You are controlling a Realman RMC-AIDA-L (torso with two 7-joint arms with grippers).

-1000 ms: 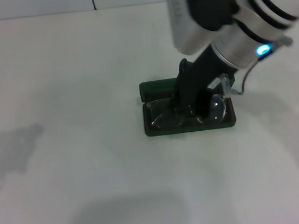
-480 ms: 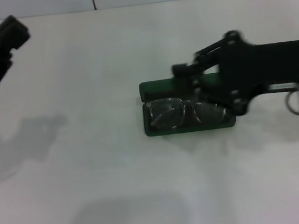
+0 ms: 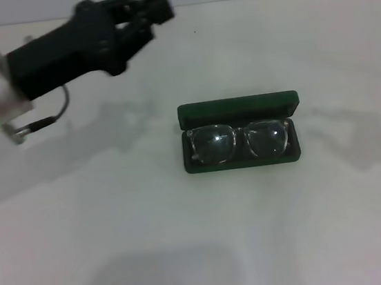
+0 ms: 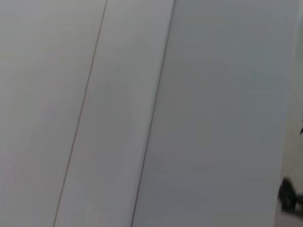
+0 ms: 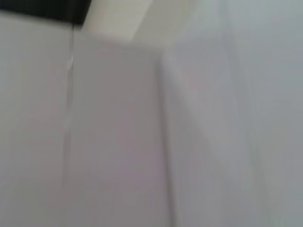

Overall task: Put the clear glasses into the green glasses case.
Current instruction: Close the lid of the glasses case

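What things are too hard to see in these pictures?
- Right end effector: out of every view.
- Left end effector: head view, dark and blurred, so open or shut is unclear.
- Gold lettering on the green glasses case: too small to find.
- Arms of the clear glasses: head view, transparent against the dark lining.
- Both wrist views: mostly blank pale surfaces, with something dark at the edge.

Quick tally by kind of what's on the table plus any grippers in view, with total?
Glasses: 1, lying in the open case
Case: 1
Left gripper: 1, above the table's far left
Right gripper: 0 in view
Total: 3
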